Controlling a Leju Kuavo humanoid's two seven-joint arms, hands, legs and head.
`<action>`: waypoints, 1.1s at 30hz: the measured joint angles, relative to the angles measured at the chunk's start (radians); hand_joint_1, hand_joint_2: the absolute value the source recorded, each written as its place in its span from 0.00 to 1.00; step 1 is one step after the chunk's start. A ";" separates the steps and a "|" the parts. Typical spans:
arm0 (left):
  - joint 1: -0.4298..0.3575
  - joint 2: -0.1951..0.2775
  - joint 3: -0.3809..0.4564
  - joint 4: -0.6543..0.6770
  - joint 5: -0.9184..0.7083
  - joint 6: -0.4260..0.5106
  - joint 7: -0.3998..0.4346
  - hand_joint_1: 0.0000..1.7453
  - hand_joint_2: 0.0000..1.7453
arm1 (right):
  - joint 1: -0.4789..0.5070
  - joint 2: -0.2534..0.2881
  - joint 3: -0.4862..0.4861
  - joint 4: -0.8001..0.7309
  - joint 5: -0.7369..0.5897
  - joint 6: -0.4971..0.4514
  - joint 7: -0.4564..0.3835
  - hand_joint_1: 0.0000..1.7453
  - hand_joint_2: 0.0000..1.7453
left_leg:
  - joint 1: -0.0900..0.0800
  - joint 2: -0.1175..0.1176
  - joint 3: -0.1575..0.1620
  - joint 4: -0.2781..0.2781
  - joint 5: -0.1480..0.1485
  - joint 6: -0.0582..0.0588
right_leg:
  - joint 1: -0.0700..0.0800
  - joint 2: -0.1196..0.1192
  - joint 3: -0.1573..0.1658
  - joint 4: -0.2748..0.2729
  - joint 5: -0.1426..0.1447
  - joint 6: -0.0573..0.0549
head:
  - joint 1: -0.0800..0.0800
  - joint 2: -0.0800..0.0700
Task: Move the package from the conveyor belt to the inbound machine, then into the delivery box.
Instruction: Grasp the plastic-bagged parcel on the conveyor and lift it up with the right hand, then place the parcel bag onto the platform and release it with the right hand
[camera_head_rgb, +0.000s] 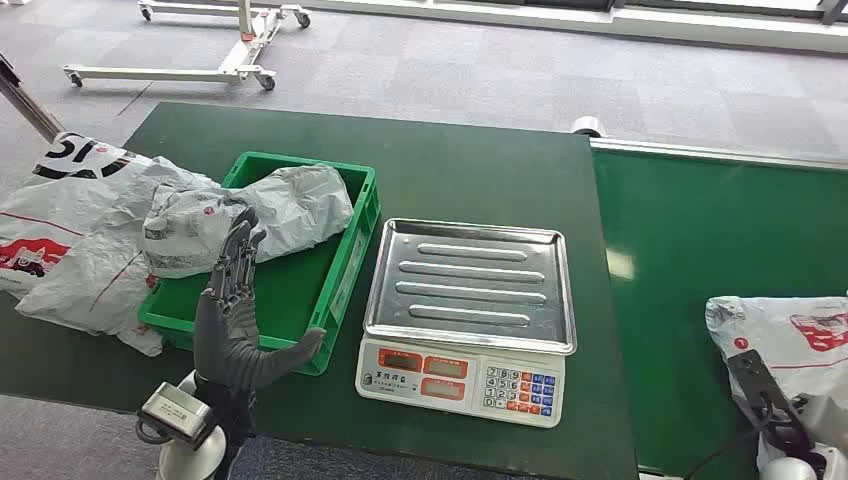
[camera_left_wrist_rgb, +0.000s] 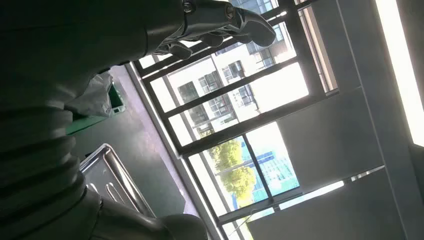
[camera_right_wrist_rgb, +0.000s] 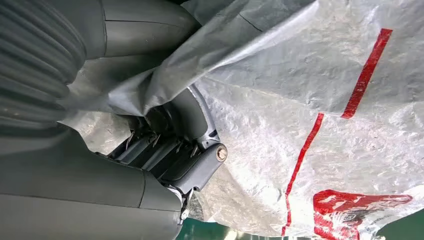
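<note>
Left hand (camera_head_rgb: 232, 320) hovering over the near edge of the green crate (camera_head_rgb: 352, 262), fingers (camera_head_rgb: 235, 262) spread apart and pointing away, thumb sticking out to the side, gripping nothing. In the left wrist view, the same hand (camera_left_wrist_rgb: 220, 22) showing open against a wall of windows (camera_left_wrist_rgb: 235, 125), with a corner of the crate (camera_left_wrist_rgb: 116, 102) and the steel tray (camera_left_wrist_rgb: 112, 180) beneath it.

Lying inside the crate, toward its far end, a crumpled grey bag (camera_head_rgb: 255, 212), draping over the crate's left rim. Resting just beside the crate on the green table (camera_head_rgb: 460, 160), more grey and white bags (camera_head_rgb: 70, 230) piling up at the left edge.

Sitting in the middle of the table, right of the crate, a scale (camera_head_rgb: 465, 325) with a bare ribbed steel tray (camera_head_rgb: 470, 285) and a keypad facing the near side.

Lying on the green belt (camera_head_rgb: 700, 230) at the right, a white package (camera_head_rgb: 790, 335) with red print. Right hand (camera_head_rgb: 765, 395) reaching onto that package from below, dark fingers curled into its plastic. In the right wrist view, the hand (camera_right_wrist_rgb: 170, 150) pressing into the package (camera_right_wrist_rgb: 310, 115), plastic folding over the fingers (camera_right_wrist_rgb: 200, 165); gripping it.
</note>
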 joint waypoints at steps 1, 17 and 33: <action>0.000 0.001 0.000 0.000 0.001 0.002 0.000 0.00 1.00 | 0.000 0.001 0.000 -0.003 0.000 0.001 0.000 1.00 1.00 | 0.000 0.000 0.000 0.000 0.000 0.000 | 0.000 0.000 0.000 0.000 0.000 0.000 | 0.000 0.000; 0.000 0.006 -0.009 0.000 0.004 0.003 0.000 0.00 1.00 | 0.023 0.093 0.000 -0.257 -0.025 -0.336 -0.096 1.00 1.00 | 0.000 0.000 0.000 0.000 0.000 0.000 | 0.000 0.000 0.000 0.000 0.000 0.000 | 0.000 0.000; -0.034 0.004 -0.026 0.032 0.002 -0.008 0.000 0.00 1.00 | 0.078 0.246 0.181 -0.741 0.117 -0.525 -0.189 1.00 1.00 | 0.000 0.001 0.001 0.000 0.001 -0.001 | 0.001 0.001 0.000 0.000 0.000 -0.001 | 0.000 0.000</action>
